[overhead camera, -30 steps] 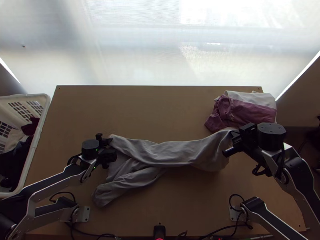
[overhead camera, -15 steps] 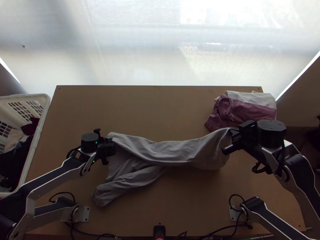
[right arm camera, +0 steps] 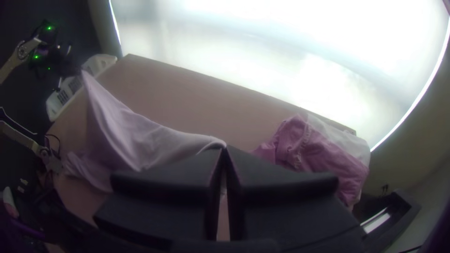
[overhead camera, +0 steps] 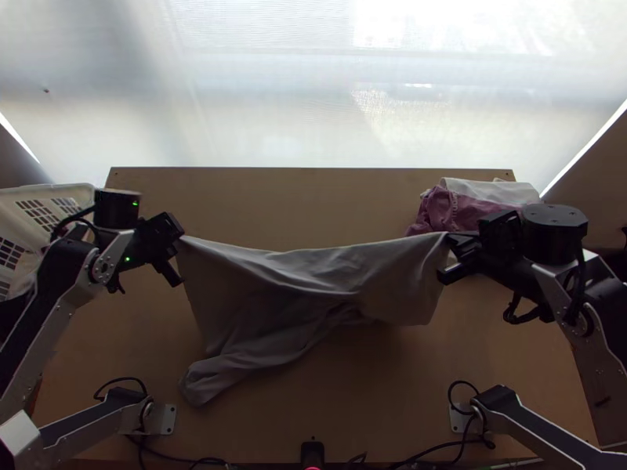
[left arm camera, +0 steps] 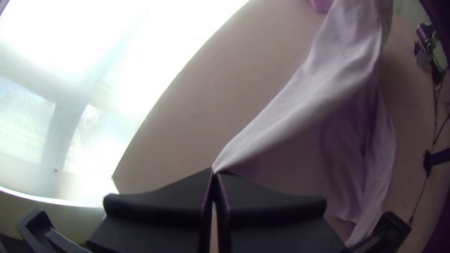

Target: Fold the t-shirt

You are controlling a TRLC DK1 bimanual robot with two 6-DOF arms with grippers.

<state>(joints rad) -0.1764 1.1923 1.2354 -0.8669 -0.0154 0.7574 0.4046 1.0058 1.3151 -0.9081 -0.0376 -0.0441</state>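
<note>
Your t-shirt is grey and hangs between your two grippers, over the middle of the desk. Your left gripper has one top corner, on the left side of the desk. Its two flat black fingers are pressed together on the cloth, with just the tips on it. Your right gripper has the other top corner, on the right side. Its fingers are shut tight on the cloth too. The top edge goes from one gripper to the other and dips a bit in the middle. Folds run down from both corners. Below, one end of the shirt lies wrinkly on the desk, near you and to the left. Some pink and white clothes sit in a pile at the far right corner, just beside your right gripper. A white basket with little holes is at the left side of the desk.
</note>
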